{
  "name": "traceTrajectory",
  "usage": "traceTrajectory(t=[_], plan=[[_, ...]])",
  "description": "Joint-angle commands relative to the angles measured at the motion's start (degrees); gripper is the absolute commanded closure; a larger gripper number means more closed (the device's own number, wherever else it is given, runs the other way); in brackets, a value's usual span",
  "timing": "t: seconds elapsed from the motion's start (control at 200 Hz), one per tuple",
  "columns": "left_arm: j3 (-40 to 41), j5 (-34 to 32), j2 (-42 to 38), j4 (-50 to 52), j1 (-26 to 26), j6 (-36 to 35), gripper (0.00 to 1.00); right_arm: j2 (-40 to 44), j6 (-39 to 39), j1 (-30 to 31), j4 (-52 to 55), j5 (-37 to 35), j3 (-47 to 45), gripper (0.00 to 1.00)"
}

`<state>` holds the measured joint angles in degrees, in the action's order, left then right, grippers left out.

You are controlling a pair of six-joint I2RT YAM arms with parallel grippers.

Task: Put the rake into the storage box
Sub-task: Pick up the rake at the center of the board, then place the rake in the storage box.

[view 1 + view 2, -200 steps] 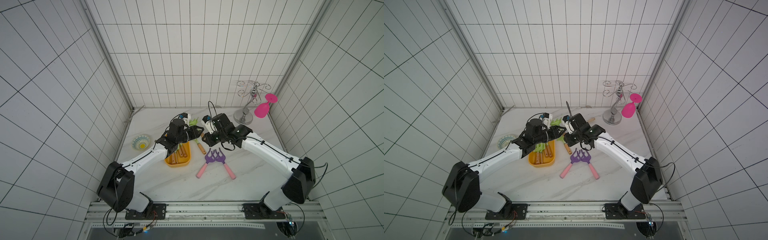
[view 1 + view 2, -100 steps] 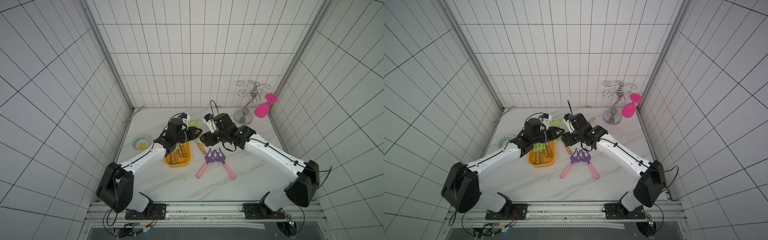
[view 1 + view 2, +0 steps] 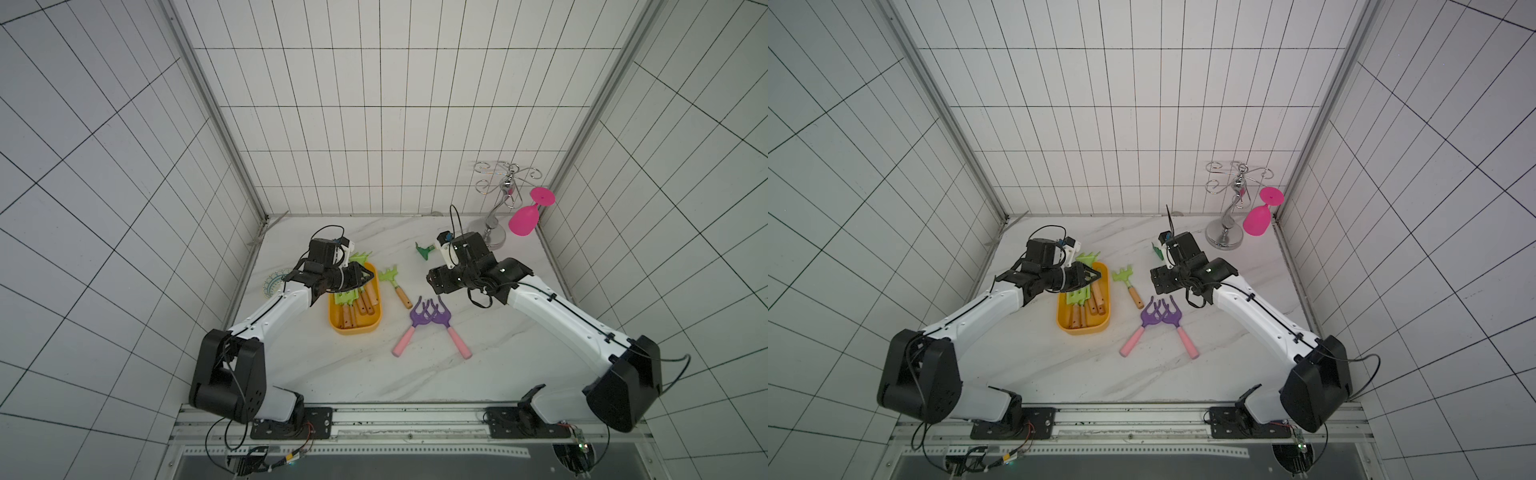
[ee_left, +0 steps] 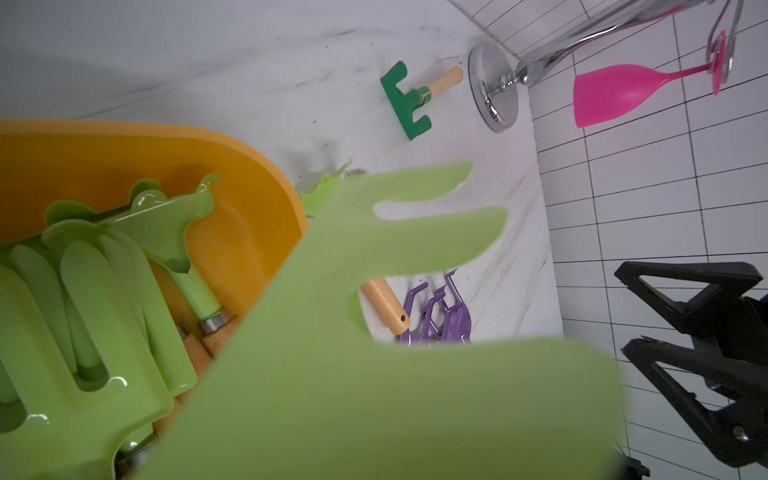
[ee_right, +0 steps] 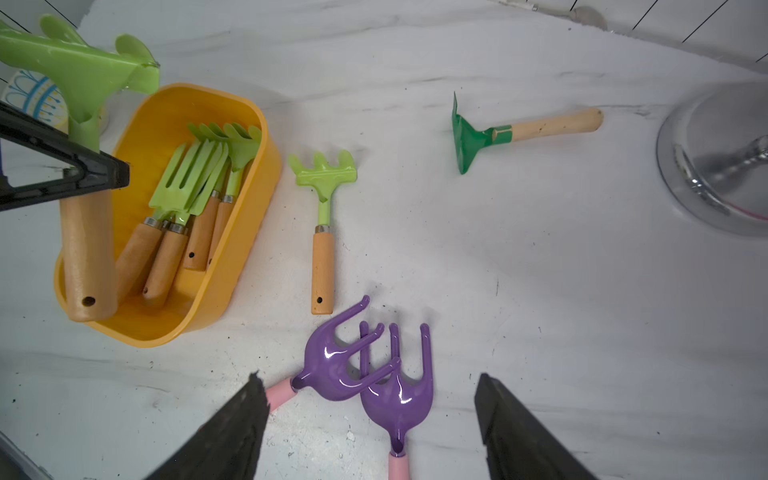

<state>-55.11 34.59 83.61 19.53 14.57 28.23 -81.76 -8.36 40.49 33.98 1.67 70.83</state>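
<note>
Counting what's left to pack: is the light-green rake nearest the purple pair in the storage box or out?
Out. The light-green rake lies flat on the table beside the storage box, clear of its wall.

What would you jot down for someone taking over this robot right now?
Left pincer: shut on a light-green rake, over the storage box.
Right pincer: open, empty, above the purple rakes.
Done: several green rakes lie in the box.
To do: release the held rake inside, then fetch the loose green rake beside the box, the dark-green rake near the metal stand, and the purple pair.
</note>
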Motion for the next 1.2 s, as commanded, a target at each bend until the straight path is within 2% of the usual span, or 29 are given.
traceTrajectory(t=[0.0,0.295,0.535,0.69,0.819,0.954,1.139,1.199], plan=[[1.08,1.01,3.08,-1.81,-1.01,-3.97,0.95,-1.76,-0.33,0.03,0.5,1.06,-1.45,0.19],[1.1,-1.9,8.05,-2.11,-1.56,-8.23,0.95,-4.49,-0.87,0.03,-1.62,2.96,-2.93,0.19],[1.54,-3.76,11.42,-3.32,-0.89,-7.26,0.93,-9.74,-1.0,0.43,-3.21,4.56,-1.37,0.19],[2.04,-5.44,12.58,-4.0,0.61,-6.26,0.89,-14.57,1.04,2.46,-4.72,1.57,0.99,0.19],[1.01,-6.25,14.11,-3.31,1.21,-5.42,0.83,-19.12,1.67,3.4,-5.03,0.87,3.69,0.2],[0.01,-7.73,15.26,-1.21,1.25,-3.88,0.73,-22.67,2.47,3.93,-5.84,-0.21,5.66,0.2],[-0.33,-11.52,13.62,2.3,1.34,-1.76,0.47,-25.48,3.85,4.42,-6.76,-1.45,7.23,0.2],[-0.43,-12.51,12.58,3.58,1.4,-1.47,0.45,-26.25,4.22,4.65,-7.26,-1.64,7.43,0.21]])
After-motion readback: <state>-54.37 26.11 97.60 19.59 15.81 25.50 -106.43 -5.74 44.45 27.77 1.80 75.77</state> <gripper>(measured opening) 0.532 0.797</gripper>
